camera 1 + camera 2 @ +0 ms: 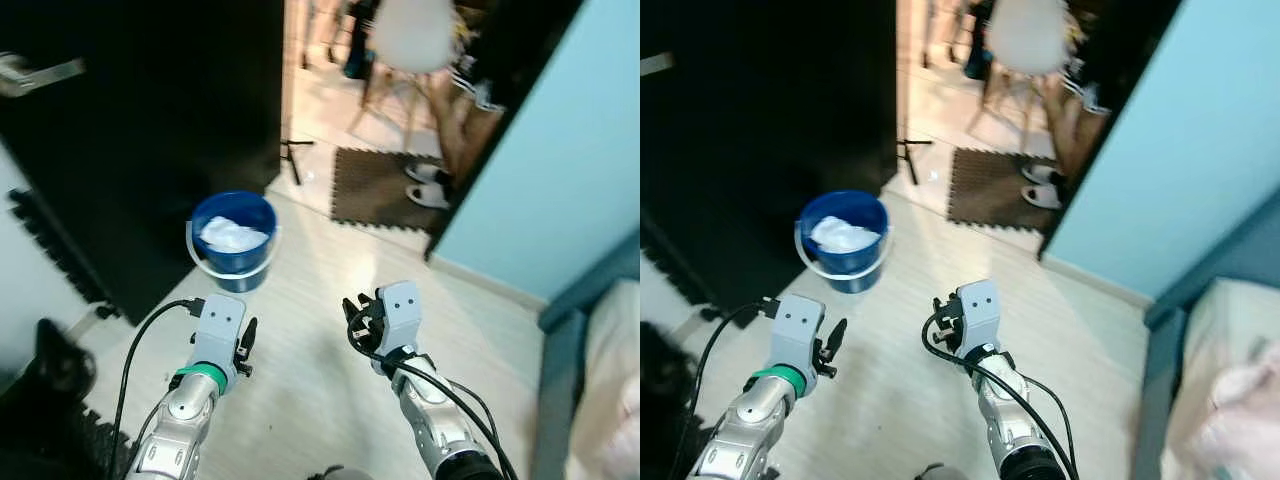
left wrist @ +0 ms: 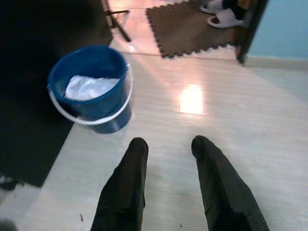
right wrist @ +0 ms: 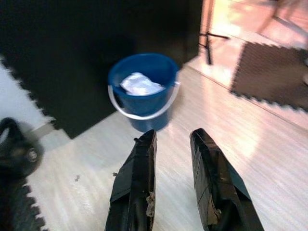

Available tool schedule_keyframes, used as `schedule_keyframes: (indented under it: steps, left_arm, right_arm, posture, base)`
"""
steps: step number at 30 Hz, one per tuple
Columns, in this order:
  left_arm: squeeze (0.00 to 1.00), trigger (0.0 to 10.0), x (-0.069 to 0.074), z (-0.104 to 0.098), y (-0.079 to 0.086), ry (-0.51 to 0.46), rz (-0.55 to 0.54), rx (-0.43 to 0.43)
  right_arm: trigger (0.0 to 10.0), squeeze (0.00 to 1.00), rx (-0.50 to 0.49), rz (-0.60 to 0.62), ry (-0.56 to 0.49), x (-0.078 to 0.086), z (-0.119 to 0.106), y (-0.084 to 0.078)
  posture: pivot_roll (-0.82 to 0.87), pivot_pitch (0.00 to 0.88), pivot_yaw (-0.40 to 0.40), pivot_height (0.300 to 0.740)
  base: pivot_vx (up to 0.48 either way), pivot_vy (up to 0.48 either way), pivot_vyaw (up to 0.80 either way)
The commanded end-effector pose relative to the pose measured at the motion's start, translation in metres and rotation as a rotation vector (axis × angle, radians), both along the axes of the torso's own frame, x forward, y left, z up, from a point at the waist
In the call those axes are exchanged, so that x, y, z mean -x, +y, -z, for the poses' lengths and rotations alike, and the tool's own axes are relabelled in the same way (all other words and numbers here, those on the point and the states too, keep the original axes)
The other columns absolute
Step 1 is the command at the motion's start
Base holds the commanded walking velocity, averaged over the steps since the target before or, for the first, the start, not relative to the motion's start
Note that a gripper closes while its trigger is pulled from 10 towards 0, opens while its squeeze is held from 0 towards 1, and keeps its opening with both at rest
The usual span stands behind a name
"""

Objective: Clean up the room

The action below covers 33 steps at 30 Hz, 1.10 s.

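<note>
Both tools are held out over the pale floor (image 1: 320,300), left tool (image 2: 168,159) and right tool (image 3: 172,144) each parted a bit and gripping nothing. Blue bucket (image 1: 233,240) with a crumpled white rag (image 1: 232,236) inside sits ahead-left beside the dark door (image 1: 150,120); doorway with a brown mat (image 1: 380,185) beyond.

Two silver arms, black cables, grey wrist boxes, green-banded left wrist, black-fingered left claw (image 2: 168,187).
</note>
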State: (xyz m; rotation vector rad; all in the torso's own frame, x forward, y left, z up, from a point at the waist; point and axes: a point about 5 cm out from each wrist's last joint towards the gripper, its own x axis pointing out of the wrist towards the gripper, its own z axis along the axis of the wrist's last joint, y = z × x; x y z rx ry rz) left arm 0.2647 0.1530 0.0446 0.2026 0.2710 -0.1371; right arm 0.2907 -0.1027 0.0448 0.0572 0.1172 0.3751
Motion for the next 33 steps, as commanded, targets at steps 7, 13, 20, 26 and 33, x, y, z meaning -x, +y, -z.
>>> schedule_keyframes:
  steps: [7,13,20,26,33]
  left_arm:
    - [0.0,10.0,0.004,0.001,0.0,0.019,0.049,-0.013]
    - [0.0,10.0,-0.004,-0.009,-0.008,-0.025,0.061,0.016]
    - [0.0,10.0,-0.007,-0.016,-0.012,-0.045,0.083,0.041]
    - [0.0,10.0,-0.009,-0.021,-0.015,-0.068,0.102,0.046]
    - [0.0,10.0,-0.011,-0.026,-0.018,-0.08,0.12,0.056]
  right_arm:
    - [10.0,0.0,0.003,0.01,0.04,0.004,0.009,-0.003]
    - [10.0,0.0,-0.009,0.016,0.037,0.002,0.007,-0.002]
    - [10.0,0.0,-0.015,0.023,0.035,0.002,0.006,-0.003]
    - [10.0,0.0,-0.018,0.026,0.036,0.002,0.006,-0.002]
    - [10.0,0.0,-0.023,0.031,0.034,0.0,0.005,-0.002]
  posture:
    - [0.02,0.0,0.013,0.733]
    - [0.02,0.0,0.016,0.733]
    - [0.01,0.0,0.021,0.733]
    - [0.01,0.0,0.023,0.733]
    - [0.01,0.0,0.025,0.733]
  base:
    - [0.0,0.0,-0.8]
    - [0.0,0.0,-0.8]
    - [0.0,0.0,-0.8]
    - [0.0,0.0,-0.8]
    - [0.0,0.0,-0.8]
